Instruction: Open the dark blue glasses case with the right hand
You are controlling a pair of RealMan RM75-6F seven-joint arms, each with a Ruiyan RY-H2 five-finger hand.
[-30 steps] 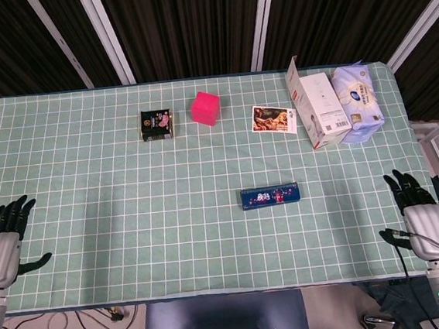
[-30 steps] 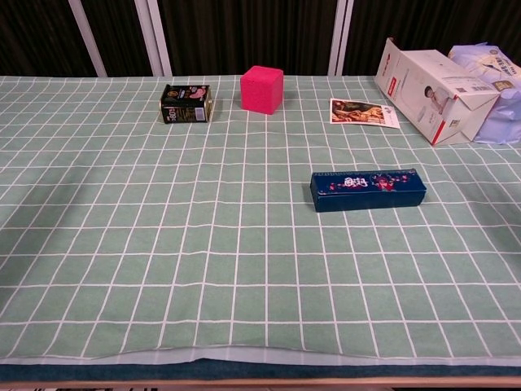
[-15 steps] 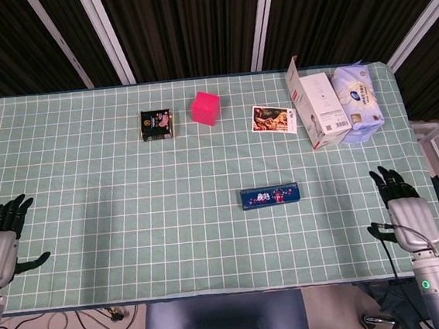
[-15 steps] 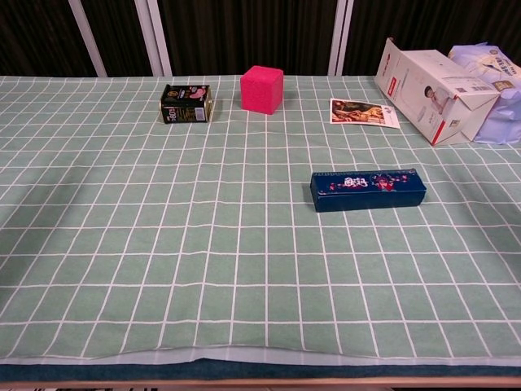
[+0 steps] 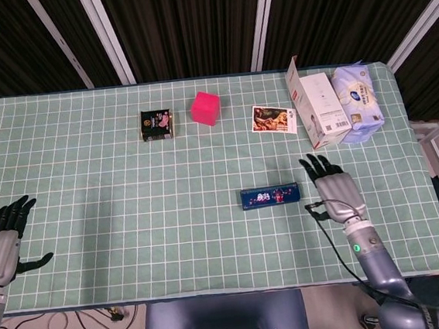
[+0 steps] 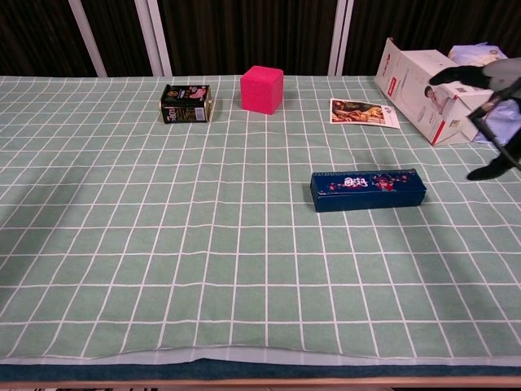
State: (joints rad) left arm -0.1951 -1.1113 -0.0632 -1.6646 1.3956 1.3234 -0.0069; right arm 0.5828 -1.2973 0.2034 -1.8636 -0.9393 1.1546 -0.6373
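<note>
Case (image 5: 269, 196) lies shut, lengthwise on the worktop (image 5: 116, 221), just right of frame centre, so its long lid edge faces us. Our right hand (image 5: 329, 189) hovers just beside its right end, fingers (image 5: 315, 167) spread and empty, placed to reach the lid; our left hand (image 5: 0, 246) rests released at lower left.

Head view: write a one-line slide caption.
Right hand open beside the closed dark blue glasses case; left hand open at the table edge.

Even, bright overhead light falls on the green checked tablecloth (image 5: 131, 219), with soft, faint shadows and no glare. Both views are sharp; only the dark robot right hand (image 6: 488, 90) blurs slightly in the chest view, and the background stays dim.
</note>
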